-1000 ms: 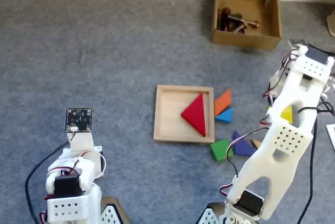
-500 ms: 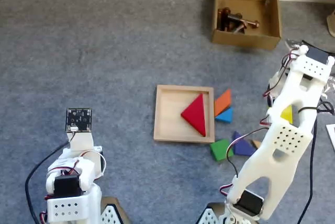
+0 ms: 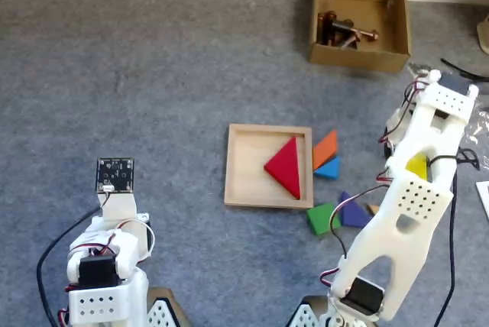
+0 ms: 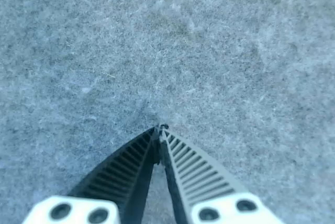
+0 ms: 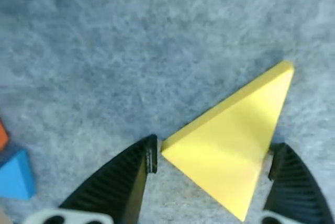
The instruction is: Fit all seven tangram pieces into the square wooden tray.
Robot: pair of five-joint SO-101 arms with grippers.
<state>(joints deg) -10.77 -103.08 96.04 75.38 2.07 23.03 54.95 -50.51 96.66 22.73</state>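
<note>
**Right arm settled over the yellow triangle; tray held one piece**

The yellow triangle (image 5: 230, 164) lay flat on the grey worktop (image 3: 153, 75), well apart from the wooden tray (image 3: 246, 182), beyond the loose pieces at the tray's side. Over the last second your right arm shifted slightly toward the tray above it. No piece moved. Your right gripper (image 5: 212, 155) was spread wide, its fingers (image 5: 125, 182) on either side of the triangle and not yet closed on it. I judged that as lining up for the pick, so six pieces were left to place.

The tray held just the red triangle (image 3: 286, 166), against the edge nearest the loose pieces. Orange (image 3: 326, 147) and blue (image 3: 329, 168) pieces sat just beside that edge. Green (image 3: 322, 218) and purple (image 3: 355, 213) lay near the tray's closest corner.

The cardboard box (image 3: 359, 58), well beyond the tray, held some brown odds and ends (image 3: 344, 33).

Your left gripper (image 4: 159, 130) was closed on nothing over bare worktop, well apart from the tray.
</note>
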